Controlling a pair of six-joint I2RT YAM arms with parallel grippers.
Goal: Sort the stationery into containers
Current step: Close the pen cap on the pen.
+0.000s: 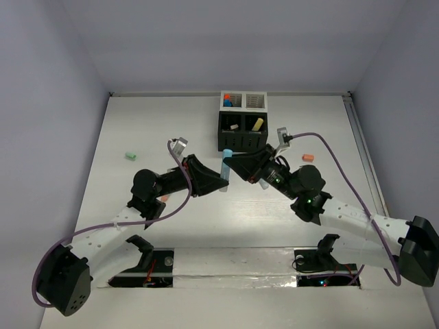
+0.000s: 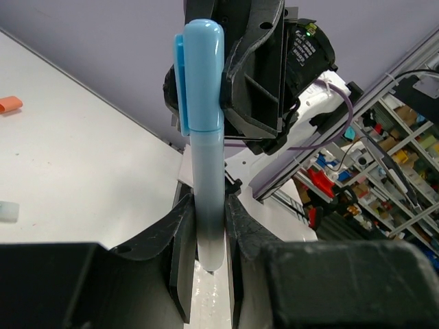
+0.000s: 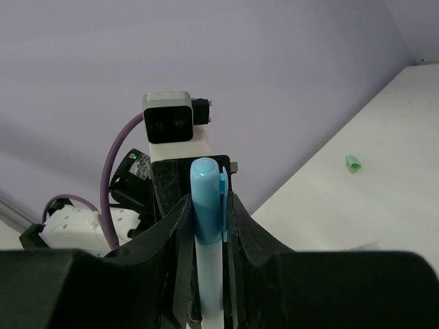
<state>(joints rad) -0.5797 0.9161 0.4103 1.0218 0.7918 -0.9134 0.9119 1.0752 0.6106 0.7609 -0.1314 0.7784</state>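
Handover just in front of the organizer [image 1: 240, 141]: left gripper [image 2: 209, 226] clamps the blue highlighter [image 1: 225, 163] by its body, right gripper [image 3: 208, 212] seemingly pinches its cap; next, one must let go.

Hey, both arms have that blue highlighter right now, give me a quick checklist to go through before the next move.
1. Left gripper shut on the lower barrel of the blue highlighter: ok.
2. Right gripper closed around its capped end: ok.
3. Cap seated on the highlighter: ok.
4. Free room in the black compartments of the organizer: cannot tell; each already holds an item.
5. All loose stationery sorted: not ok; a green piece and an orange piece lie on the table.
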